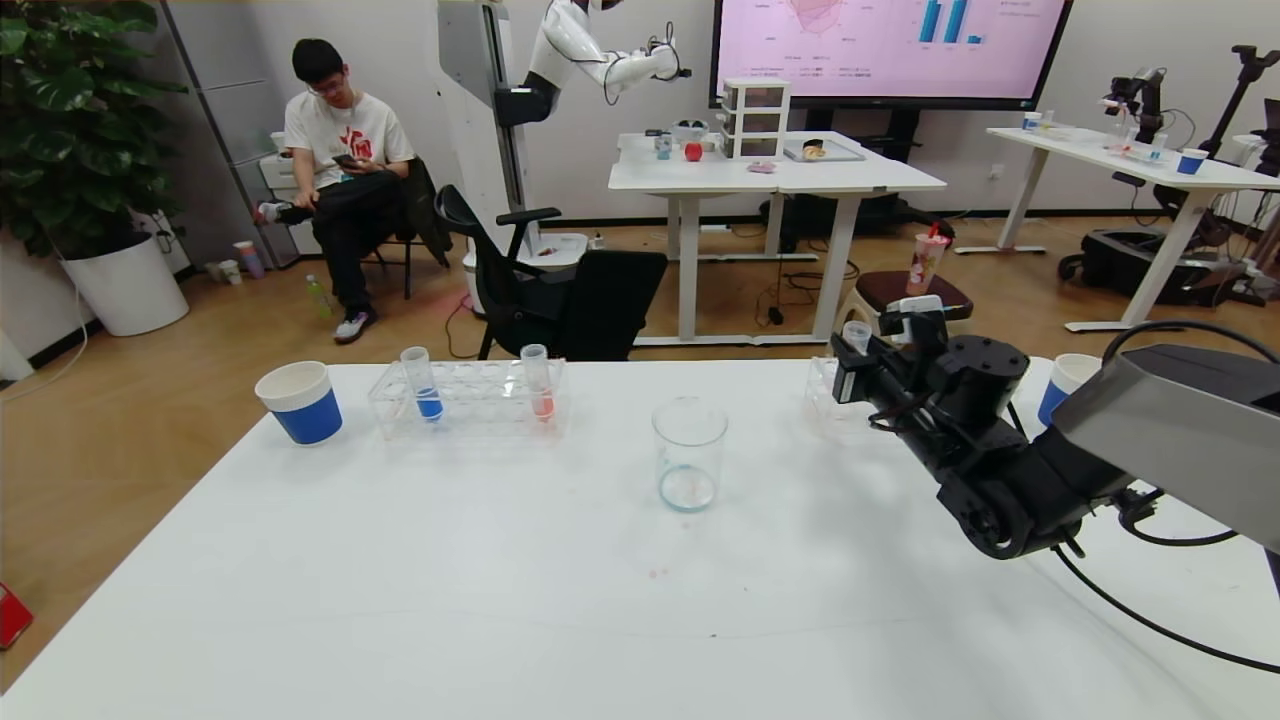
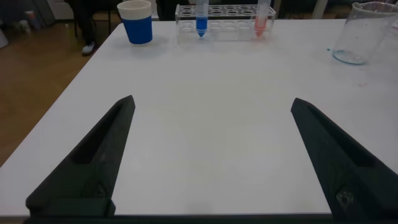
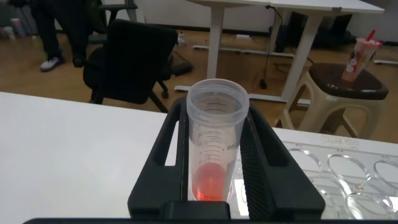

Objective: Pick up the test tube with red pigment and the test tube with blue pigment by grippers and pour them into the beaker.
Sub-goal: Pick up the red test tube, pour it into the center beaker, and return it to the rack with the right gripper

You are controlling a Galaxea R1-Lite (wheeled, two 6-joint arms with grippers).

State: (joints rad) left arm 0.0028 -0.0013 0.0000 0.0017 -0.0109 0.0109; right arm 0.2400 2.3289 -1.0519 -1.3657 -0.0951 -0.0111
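Note:
My right gripper (image 1: 851,366) is shut on the test tube with red pigment (image 3: 214,149), held upright just above the right clear rack (image 1: 824,396); the tube's open top (image 1: 857,335) shows over the fingers. The right wrist view shows my right gripper (image 3: 216,115) with both fingers pressed against the tube. The test tube with blue pigment (image 1: 424,386) stands in the left clear rack (image 1: 470,400), with a paler salmon-pink tube (image 1: 540,384) beside it. The beaker (image 1: 689,455) stands mid-table, between the racks. My left gripper (image 2: 211,102) is open and empty, low over bare table, pointing toward the left rack (image 2: 227,15).
A blue-and-white paper cup (image 1: 300,402) stands left of the left rack, another (image 1: 1065,385) behind my right arm. Small red drops (image 1: 657,573) lie on the table in front of the beaker. Chairs, tables and a seated person are beyond the far edge.

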